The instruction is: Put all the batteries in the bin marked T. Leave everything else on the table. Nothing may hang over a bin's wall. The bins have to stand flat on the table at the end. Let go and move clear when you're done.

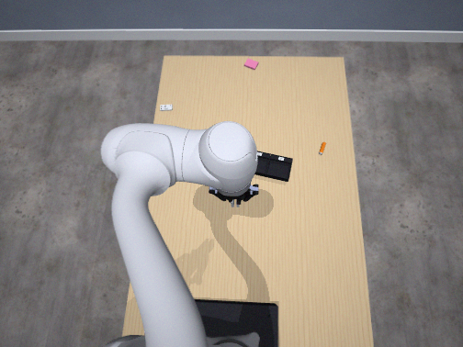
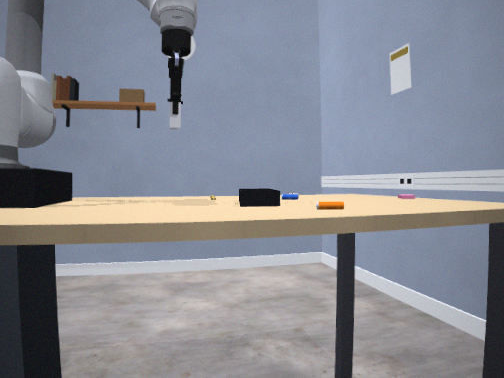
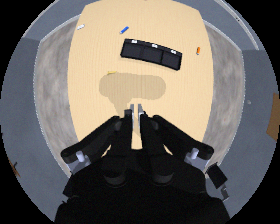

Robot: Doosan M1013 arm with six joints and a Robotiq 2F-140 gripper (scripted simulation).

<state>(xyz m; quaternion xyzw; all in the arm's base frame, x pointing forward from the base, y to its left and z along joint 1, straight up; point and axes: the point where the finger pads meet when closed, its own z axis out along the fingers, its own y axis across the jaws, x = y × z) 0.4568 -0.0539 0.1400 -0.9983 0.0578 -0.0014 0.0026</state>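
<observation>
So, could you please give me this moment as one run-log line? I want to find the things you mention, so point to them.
end effector (image 1: 235,203) (image 2: 175,121) (image 3: 135,109): above table, nearly shut, empty | black bins (image 1: 277,168) (image 2: 259,197) (image 3: 151,54): on table | orange cylinder (image 1: 322,148) (image 2: 330,205) (image 3: 198,50): outside bins | blue cylinder (image 2: 290,197) (image 3: 124,30): outside bins

A white sheet (image 2: 400,74) with a gold band hangs on the wall (image 2: 370,124) above two black sockets (image 2: 402,181).

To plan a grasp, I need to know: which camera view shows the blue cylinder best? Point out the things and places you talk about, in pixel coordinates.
The exterior view: the blue cylinder (image 2: 290,196) (image 3: 124,30) appears larger there, lying sideways. The wrist view shows it small. The top view doesn't show it.
</observation>
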